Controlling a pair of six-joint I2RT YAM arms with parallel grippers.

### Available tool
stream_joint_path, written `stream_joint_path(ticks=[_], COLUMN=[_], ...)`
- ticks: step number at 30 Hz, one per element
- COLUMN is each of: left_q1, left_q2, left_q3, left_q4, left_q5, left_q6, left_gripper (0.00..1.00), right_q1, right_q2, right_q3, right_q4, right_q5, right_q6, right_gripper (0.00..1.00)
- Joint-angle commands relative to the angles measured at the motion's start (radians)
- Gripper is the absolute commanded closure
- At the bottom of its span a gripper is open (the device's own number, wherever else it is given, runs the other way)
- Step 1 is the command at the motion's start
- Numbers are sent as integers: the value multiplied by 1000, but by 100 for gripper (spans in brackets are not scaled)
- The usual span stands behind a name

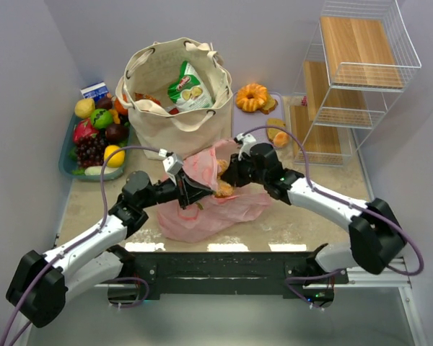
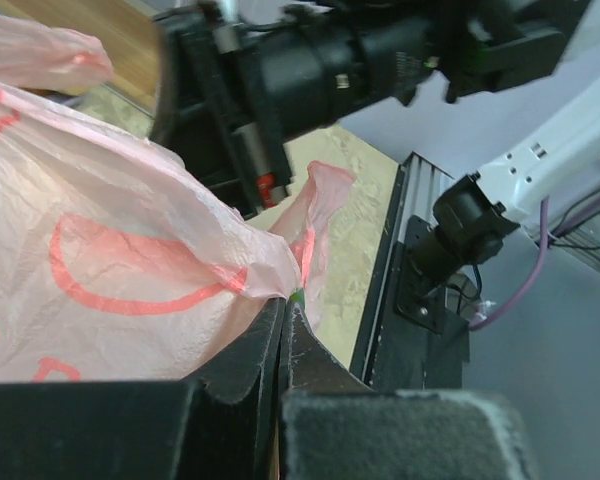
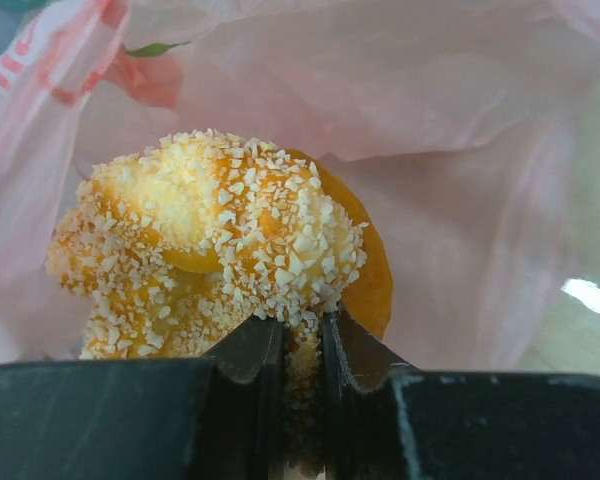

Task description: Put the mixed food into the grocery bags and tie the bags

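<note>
The thin pink grocery bag (image 1: 202,210) with red prints lies crumpled at the table's middle front. My left gripper (image 1: 193,189) is shut on its rim; in the left wrist view the film (image 2: 100,280) bunches at the closed jaw tips (image 2: 285,305). My right gripper (image 1: 229,177) is shut on a golden pastry (image 3: 210,250) crusted with white crumbs, held at the bag's mouth with pink film (image 3: 460,200) behind it. The cream canvas tote (image 1: 175,108) stands behind, a green and white snack packet (image 1: 190,88) inside. An orange ring cake (image 1: 252,96) lies to its right.
A tray of fruit (image 1: 65,164) sits at the far left, with a blue carton (image 1: 95,91) behind it. A wire shelf rack with wooden boards (image 1: 346,79) fills the right back. Small pastries (image 1: 278,135) lie on a pale mat near the rack's foot.
</note>
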Motion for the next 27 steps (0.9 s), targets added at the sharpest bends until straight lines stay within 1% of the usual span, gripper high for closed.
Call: stream_joint_path(ticks=[1,3,5,6,8,10,11,13,14,18,20,23,27], left_q1=[9,12,15,15,18,19,22,26,27,38,39,42,44], left_q2=[8,11,19,25,28,28,26,17,12,-7,-17,-21,-30], left_q3=[-38,-55,-63,-71,-77,-78,-77,-65,-62,-35,-34,-28,-25], left_q4=[178,195,196,196,195,170,158,111,97,11,3,-23,-46], left_q5=[73,67,53,50,36,10,-1,-25,-36,-84,-93,-105,-104], left_q6=[-61,-64,-64,-64,-65,-65,-61,-51,-47,-28,-27,-22,-16], left_gripper=[100,100,100,100,100,100,100,100,100,100,100,100,100], right_q1=[1,1,1,1,1,1,3,1,1,1,3,1,1], right_q2=[132,198,244,255,272,267,258,220,208,137,97,46,36], right_q3=[60,57,52,49,49,51,48,48,49,54,52,46,49], right_q4=[127,188,267,292,334,332,310,261,200,27,-52,-114,-183], right_q5=[-207,-256,-299,-345,-370,-370,-358,-304,-281,-145,-86,-25,119], right_q6=[-32,-23,-1,20,31,25,17,-18,-32,-66,-69,-66,-64], right_gripper=[98,98,95,93,74,57,35,23,19,16,16,16,13])
